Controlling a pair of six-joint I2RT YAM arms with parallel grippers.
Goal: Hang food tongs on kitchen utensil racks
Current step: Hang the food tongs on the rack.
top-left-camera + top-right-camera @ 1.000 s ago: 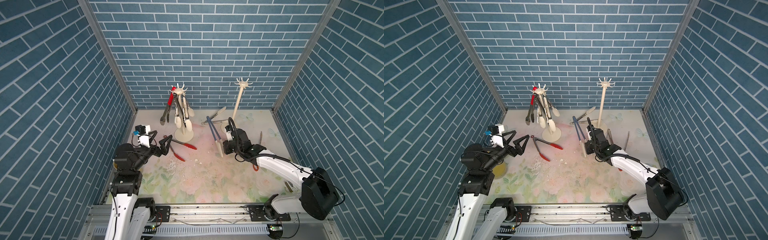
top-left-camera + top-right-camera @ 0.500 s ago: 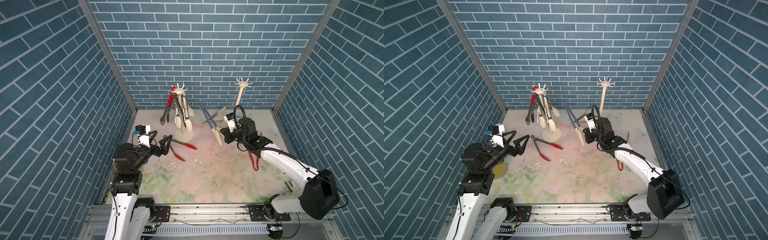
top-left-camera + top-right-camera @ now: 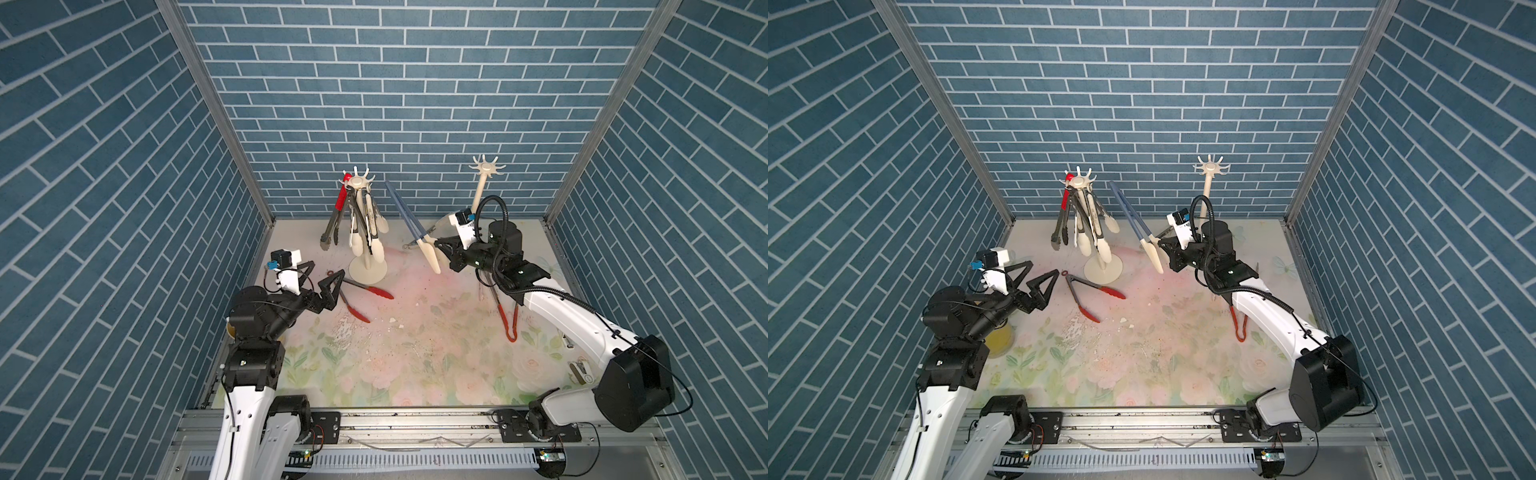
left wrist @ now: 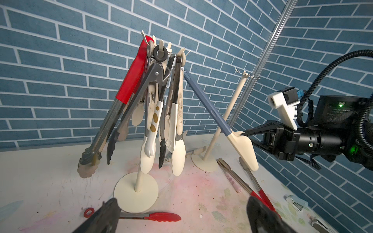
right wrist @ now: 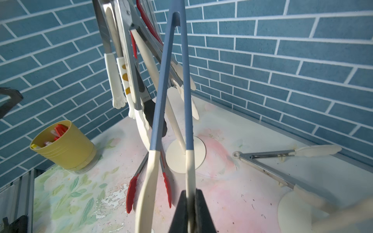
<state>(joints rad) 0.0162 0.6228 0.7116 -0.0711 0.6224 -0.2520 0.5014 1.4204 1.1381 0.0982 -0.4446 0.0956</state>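
My right gripper (image 3: 436,246) (image 5: 190,201) is shut on one cream tip of the blue-handled food tongs (image 3: 409,216) (image 3: 1129,212) (image 5: 171,80), which it holds in the air. Their hinged end points up and leans toward the left rack (image 3: 357,183) (image 4: 161,48), where several tongs hang. The right rack (image 3: 485,167) (image 4: 232,105) has bare hooks. Red-tipped tongs (image 3: 357,293) (image 4: 153,216) lie on the table beside my left gripper (image 3: 328,270) (image 4: 182,201), which is open and holds nothing.
A pair of red-handled tongs (image 3: 509,320) lies under my right arm. Cream-tipped metal tongs (image 5: 272,161) lie near the right rack's base. A yellow cup (image 5: 66,145) stands at the left wall. Brick-patterned walls close in three sides.
My right arm has lifted the blue tongs off the table and carried them toward the back, to between the two racks. The left arm has not moved.
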